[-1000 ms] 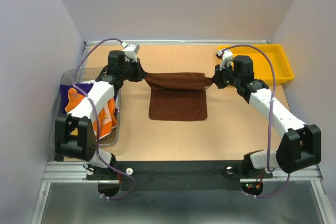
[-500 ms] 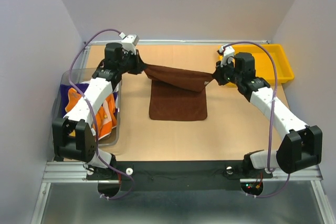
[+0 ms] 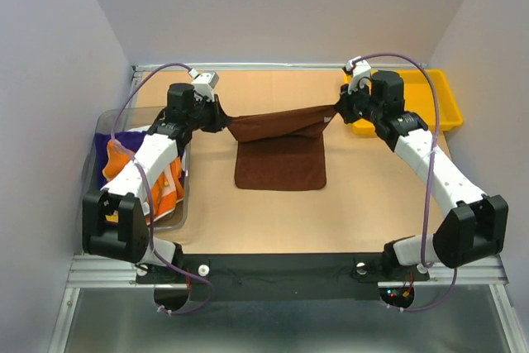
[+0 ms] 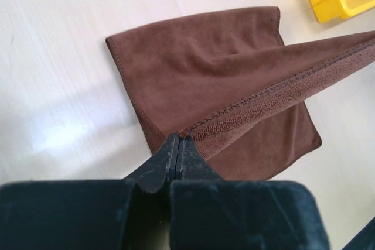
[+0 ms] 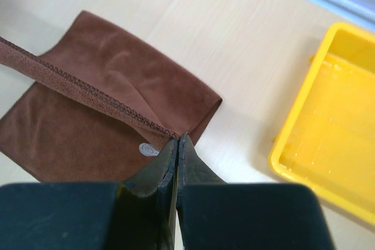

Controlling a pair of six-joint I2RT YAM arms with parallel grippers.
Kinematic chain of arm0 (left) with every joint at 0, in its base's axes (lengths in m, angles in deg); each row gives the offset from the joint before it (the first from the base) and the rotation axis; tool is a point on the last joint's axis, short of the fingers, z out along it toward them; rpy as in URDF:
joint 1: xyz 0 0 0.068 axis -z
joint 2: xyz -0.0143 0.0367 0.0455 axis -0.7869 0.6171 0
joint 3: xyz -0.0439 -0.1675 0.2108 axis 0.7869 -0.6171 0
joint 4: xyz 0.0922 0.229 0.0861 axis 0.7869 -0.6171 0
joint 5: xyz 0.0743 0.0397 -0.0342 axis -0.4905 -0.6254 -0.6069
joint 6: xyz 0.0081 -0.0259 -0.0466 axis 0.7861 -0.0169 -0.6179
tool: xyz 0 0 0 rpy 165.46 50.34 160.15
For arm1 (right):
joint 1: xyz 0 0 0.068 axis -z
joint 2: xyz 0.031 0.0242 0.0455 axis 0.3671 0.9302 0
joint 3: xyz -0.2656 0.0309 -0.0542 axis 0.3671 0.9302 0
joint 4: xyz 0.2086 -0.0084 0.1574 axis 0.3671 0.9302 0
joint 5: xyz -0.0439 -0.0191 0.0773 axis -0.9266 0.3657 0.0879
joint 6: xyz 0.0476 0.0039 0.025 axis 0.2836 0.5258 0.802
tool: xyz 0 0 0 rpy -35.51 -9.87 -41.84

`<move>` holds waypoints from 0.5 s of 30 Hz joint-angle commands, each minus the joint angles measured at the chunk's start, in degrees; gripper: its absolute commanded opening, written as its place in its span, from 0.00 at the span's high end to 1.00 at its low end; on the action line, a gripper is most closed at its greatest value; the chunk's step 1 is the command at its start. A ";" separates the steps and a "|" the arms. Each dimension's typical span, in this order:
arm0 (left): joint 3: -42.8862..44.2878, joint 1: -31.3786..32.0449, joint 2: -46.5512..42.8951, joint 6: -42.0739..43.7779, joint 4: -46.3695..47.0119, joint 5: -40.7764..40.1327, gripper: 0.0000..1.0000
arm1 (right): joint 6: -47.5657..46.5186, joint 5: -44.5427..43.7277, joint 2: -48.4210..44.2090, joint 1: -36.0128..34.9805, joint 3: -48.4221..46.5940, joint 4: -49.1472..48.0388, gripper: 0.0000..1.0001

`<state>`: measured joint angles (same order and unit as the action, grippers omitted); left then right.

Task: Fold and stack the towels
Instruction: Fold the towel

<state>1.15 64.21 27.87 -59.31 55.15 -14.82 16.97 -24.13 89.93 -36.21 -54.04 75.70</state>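
The dark brown towel (image 3: 279, 159) is mid-bench, its near half flat on the wood, its far edge lifted and pulled taut between the two arms. The left pincer (image 4: 177, 142) is clamped tight on the left corner of that hem; the right pincer (image 5: 178, 139) pinches the right corner, jaws together. In the clear bin (image 3: 97, 130) at the left sit the orange towel (image 3: 116, 163) and the purple towel (image 3: 120, 138), with what looks like a patterned one partly hidden under the arm. The yellow tray (image 3: 442, 97) sits at the far right of the bench (image 3: 273, 212).
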 commanded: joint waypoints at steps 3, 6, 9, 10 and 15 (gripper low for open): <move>-0.66 -1.07 -2.90 0.87 1.57 -4.47 1.00 | -1.77 -2.50 -0.56 0.97 -5.29 -0.83 1.00; -1.01 -1.07 -2.99 0.87 1.57 -5.09 1.00 | -1.42 -0.92 -0.83 0.97 -4.42 -0.74 0.99; -1.54 -1.07 -2.99 0.96 1.66 -5.00 1.00 | -1.24 -0.65 -1.44 0.97 -2.92 -0.83 0.99; -1.71 -1.07 -3.08 1.04 1.66 -4.65 1.00 | -1.33 -0.65 -1.70 0.97 -1.87 -0.83 0.99; -3.91 -1.07 -4.48 0.52 1.14 -4.30 1.00 | -0.80 -0.65 -4.08 0.97 2.09 -0.48 1.00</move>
<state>-0.95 64.21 26.73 -59.44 56.81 -16.24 16.73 -22.23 89.32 -36.21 -53.78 76.03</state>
